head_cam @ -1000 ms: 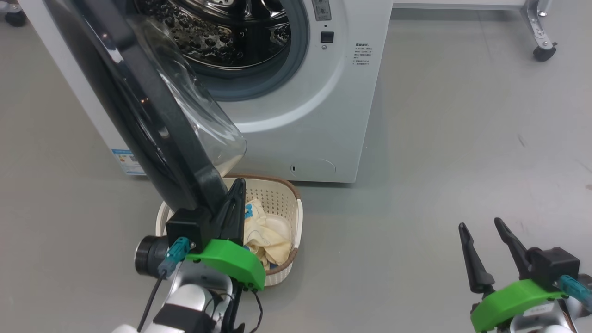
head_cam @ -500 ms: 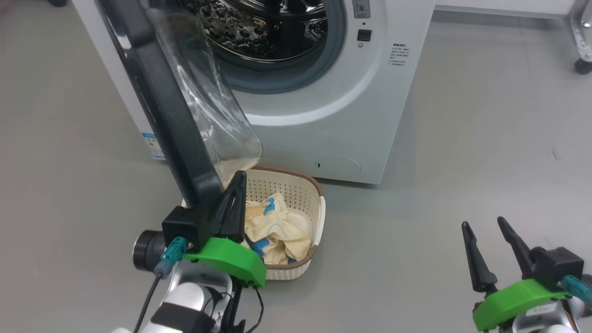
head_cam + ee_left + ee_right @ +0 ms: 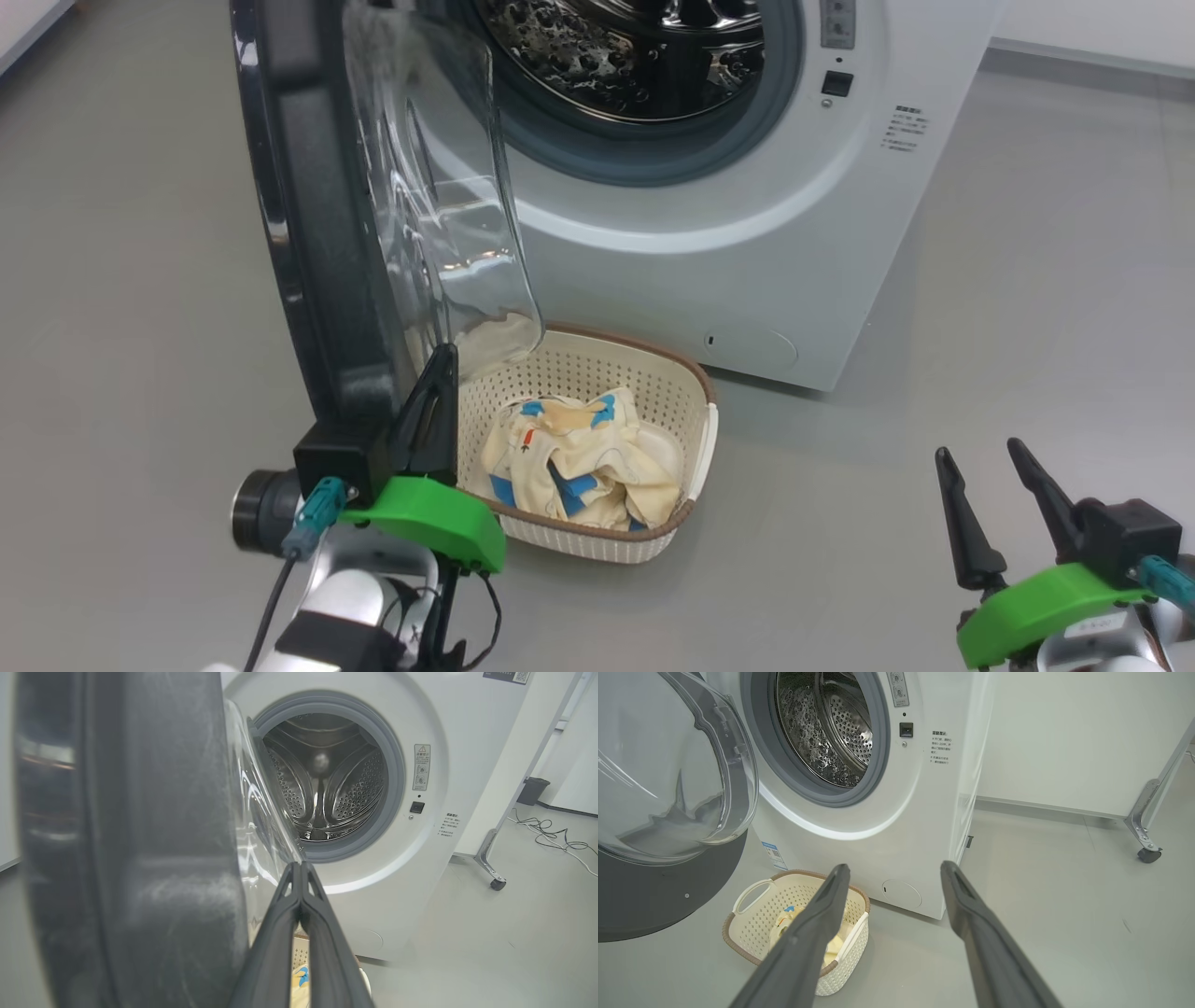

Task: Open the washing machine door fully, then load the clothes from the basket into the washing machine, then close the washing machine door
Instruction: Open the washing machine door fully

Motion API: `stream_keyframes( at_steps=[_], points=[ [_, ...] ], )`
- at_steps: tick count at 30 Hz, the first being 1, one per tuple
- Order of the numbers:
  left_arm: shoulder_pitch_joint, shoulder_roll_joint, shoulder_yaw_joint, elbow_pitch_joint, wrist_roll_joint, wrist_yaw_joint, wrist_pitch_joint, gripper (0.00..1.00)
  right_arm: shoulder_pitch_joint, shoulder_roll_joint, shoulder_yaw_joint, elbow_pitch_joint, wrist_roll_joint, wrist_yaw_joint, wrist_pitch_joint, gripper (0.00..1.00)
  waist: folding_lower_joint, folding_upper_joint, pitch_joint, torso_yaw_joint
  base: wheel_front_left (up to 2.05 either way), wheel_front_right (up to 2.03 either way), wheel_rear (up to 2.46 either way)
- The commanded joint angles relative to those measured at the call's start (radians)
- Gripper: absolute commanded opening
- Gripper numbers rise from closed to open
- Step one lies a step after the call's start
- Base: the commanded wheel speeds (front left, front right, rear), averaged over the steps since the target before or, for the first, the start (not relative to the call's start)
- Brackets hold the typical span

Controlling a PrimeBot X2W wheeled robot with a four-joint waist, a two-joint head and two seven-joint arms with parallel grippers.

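Currently one washer (image 3: 709,271), one open door (image 3: 317,233), one basket (image 3: 579,539), left claw (image 3: 444,359) pinched closed, right claw (image 3: 977,450) wide.

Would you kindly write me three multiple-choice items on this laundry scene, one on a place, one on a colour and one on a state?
1. Where does the basket stand?
A. On the floor in front of the washing machine
B. Inside the drum
C. On top of the machine

2. What colour are the patches on the cream clothes?
A. Red
B. Blue
C. Purple

3. How is the right gripper?
A. Shut on a garment
B. Shut on the door rim
C. Open, holding nothing

Answers:
1 A, it sits on the grey floor by the machine's front.
2 B, blue patches show on the crumpled cloth.
3 C, its fingers stand apart with nothing between them.
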Motion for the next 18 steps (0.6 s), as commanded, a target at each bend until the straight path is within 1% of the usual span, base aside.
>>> stream_keyframes(
  at_steps=[1, 7, 10, 18],
  points=[
    [-0.021, 0.032, 0.05, -0.036, 0.001, 0.013, 0.002, 0.0, -0.018, -0.011, 0.018, -0.032, -0.003, -0.002, 0.0, 1.0, 0.0, 0.0, -0.004, 0.023, 0.0, 0.0, 0.0],
    [0.007, 0.048, 0.06, -0.046, -0.005, 0.026, 0.008, 0.0, -0.015, -0.011, 0.02, -0.032, -0.001, -0.002, 0.003, 1.0, 0.0, 0.0, -0.008, 0.076, 0.0, 0.0, 0.0],
    [0.016, 0.054, 0.068, -0.052, -0.009, 0.032, 0.007, 0.0, -0.017, -0.011, 0.021, -0.034, -0.003, -0.002, 0.004, 1.0, 0.0, 0.0, -0.008, 0.09, 0.0, 0.0, 0.0],
    [0.052, 0.092, 0.107, -0.064, -0.021, 0.054, 0.007, 0.0, -0.014, -0.011, 0.024, -0.037, -0.007, -0.002, 0.008, 1.0, 0.0, 0.0, -0.015, 0.115, 0.0, 0.0, 0.0]
  ],
)
